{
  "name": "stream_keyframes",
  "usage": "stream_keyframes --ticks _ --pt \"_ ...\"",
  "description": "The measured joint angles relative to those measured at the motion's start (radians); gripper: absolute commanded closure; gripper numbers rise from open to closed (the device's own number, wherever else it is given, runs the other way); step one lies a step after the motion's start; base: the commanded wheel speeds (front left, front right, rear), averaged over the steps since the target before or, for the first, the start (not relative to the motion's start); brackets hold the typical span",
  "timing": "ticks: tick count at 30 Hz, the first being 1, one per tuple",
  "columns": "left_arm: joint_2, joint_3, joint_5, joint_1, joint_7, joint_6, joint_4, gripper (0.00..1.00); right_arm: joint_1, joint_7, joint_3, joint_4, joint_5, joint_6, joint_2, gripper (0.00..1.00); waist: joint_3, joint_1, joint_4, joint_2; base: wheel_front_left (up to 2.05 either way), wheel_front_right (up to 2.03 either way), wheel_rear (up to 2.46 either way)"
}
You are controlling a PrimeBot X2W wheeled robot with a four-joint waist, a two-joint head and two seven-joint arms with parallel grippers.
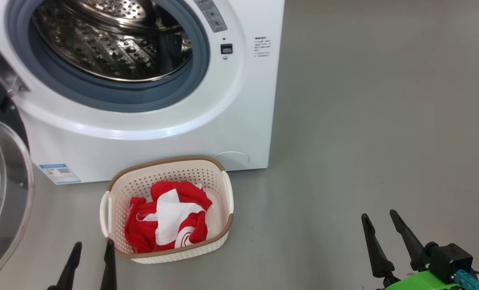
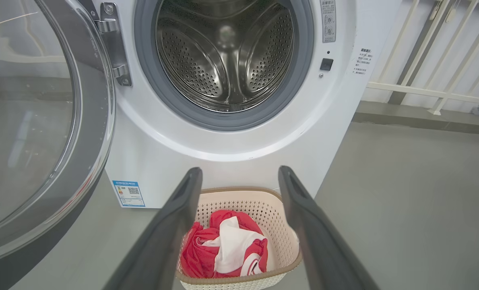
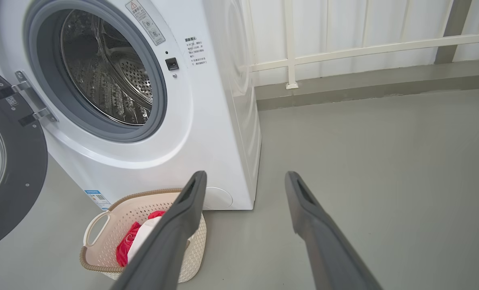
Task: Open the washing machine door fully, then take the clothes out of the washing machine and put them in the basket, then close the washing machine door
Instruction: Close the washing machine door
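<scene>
- Both pincers sit nearest, low in the head view: the left pincer [image 1: 93, 243] and the right pincer [image 1: 378, 214] each have jaws spread wide with nothing between them, above the grey floor [image 1: 364, 121].
- The basket [image 1: 167, 162] stands on the floor just before the lower front of the washing machine [image 1: 151, 137], between the blue label [image 1: 59, 173] and the round cap [image 1: 231, 158].
- Red-and-white clothes [image 1: 165, 223] lie crumpled inside the basket, below its rim.
- The steel drum [image 2: 227, 52] looks bare as far as the views reach, so unloading seems finished.
- The washing machine door [image 2: 34, 121] hangs swung out on the hinge [image 2: 112, 48] at the machine's left, so closing it is likely the step in hand.
- To close it well, use the nearer left pincer and push on the black rim [image 2: 30, 253] far from the hinge, not on the glass bowl [image 2: 18, 169].
- Swing the door steadily, press until it seats flush, and keep the fingers clear of the gasket [image 2: 223, 121] and the basket.
</scene>
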Motion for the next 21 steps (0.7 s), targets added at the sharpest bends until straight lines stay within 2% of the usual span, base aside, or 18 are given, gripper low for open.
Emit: stream_keyframes --ticks 9,21 --pt "-0.002 -0.006 -0.04 -0.006 0.0 0.001 0.045 0.0 0.0 0.0 0.013 0.007 0.0 0.0 0.0 0.0 -0.002 0.0 0.056 0.0 0.0 0.0 0.0" --pt "-0.002 -0.061 -0.082 0.0 0.0 0.042 0.074 0.0 0.0 0.0 0.053 0.033 0.0 0.0 -0.016 0.0 -0.021 0.0 0.215 0.0 0.0 0.0 0.0"
